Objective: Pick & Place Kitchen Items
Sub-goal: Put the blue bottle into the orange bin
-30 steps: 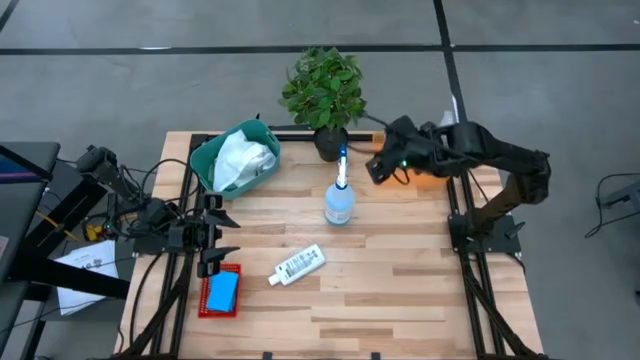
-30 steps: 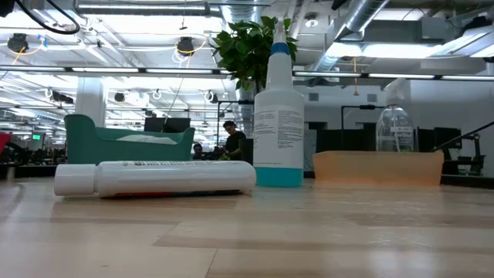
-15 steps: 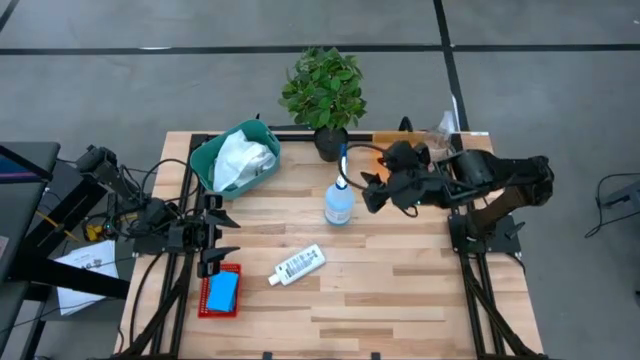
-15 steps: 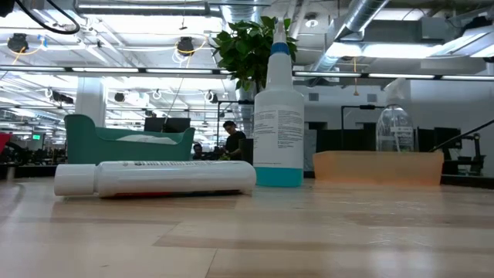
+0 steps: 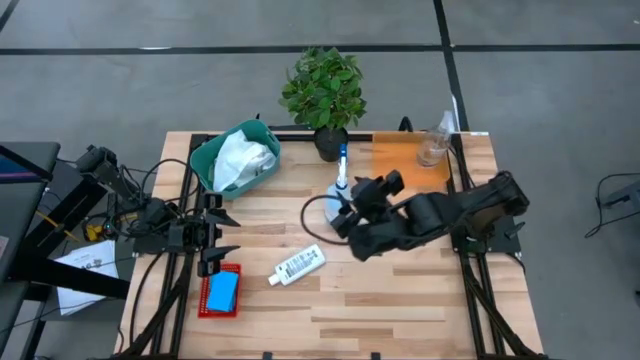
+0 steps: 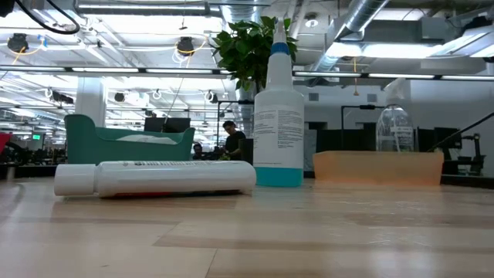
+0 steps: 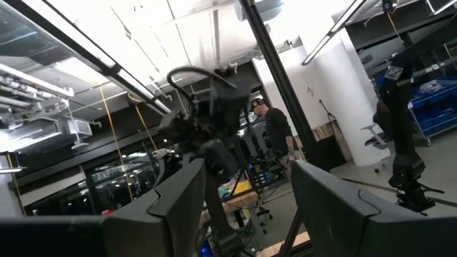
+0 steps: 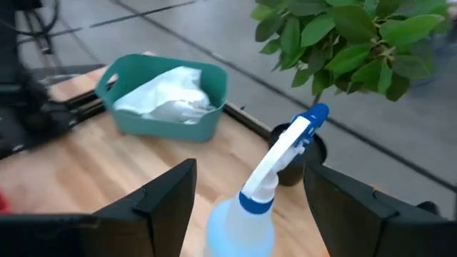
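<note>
Two black jointed arms [image 5: 440, 212] with looping black cables, on dark frames

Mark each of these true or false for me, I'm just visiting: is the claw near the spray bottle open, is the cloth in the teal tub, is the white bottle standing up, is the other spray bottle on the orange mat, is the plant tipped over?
1. The right gripper is open around the spray bottle in the middle of the table. True.
2. The white cloth lies in the teal tub. True.
3. The small white bottle stands upright. False: it lies on its side.
4. The second spray bottle stands on the orange mat. True.
5. The plant has tipped over. False: it stands upright at the table's far edge.
6. The left gripper holds the blue sponge. False: it is open and empty, beside the sponge.
</note>
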### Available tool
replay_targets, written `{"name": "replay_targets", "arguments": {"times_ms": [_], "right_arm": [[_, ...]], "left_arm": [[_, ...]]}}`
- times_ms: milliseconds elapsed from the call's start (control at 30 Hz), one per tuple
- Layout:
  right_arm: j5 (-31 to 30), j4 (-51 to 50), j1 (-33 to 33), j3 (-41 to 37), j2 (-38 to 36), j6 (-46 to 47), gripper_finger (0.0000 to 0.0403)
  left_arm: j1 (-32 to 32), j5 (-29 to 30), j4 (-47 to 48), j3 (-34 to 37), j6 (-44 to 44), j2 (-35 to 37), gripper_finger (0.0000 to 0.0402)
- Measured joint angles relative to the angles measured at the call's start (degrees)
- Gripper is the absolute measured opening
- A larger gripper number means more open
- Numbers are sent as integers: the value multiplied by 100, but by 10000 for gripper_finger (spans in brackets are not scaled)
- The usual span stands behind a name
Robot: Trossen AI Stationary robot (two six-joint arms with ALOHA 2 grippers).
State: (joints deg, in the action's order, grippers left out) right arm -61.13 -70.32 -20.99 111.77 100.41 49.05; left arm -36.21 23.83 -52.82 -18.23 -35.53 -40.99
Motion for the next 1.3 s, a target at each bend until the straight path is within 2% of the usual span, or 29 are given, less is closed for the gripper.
{"name": "replay_targets", "arguments": {"times_ms": [133,433,700,967,1300], "right_arm": [[-464,-16,33,0,252,358,250],[-1080,-129,218,2,726,1672,250],[-1398,-221,358,4,956,2141,250],[-1287,-733,385,4,956,2924,250],[-1060,-702,640,4,956,3006,250]], "left_arm": [[0,15,0,0,42,0,205],[1,15,2,0,44,0,205],[0,15,2,-1,44,0,205],[2,15,4,1,46,0,205],[0,13,-9,1,44,0,205]]}}
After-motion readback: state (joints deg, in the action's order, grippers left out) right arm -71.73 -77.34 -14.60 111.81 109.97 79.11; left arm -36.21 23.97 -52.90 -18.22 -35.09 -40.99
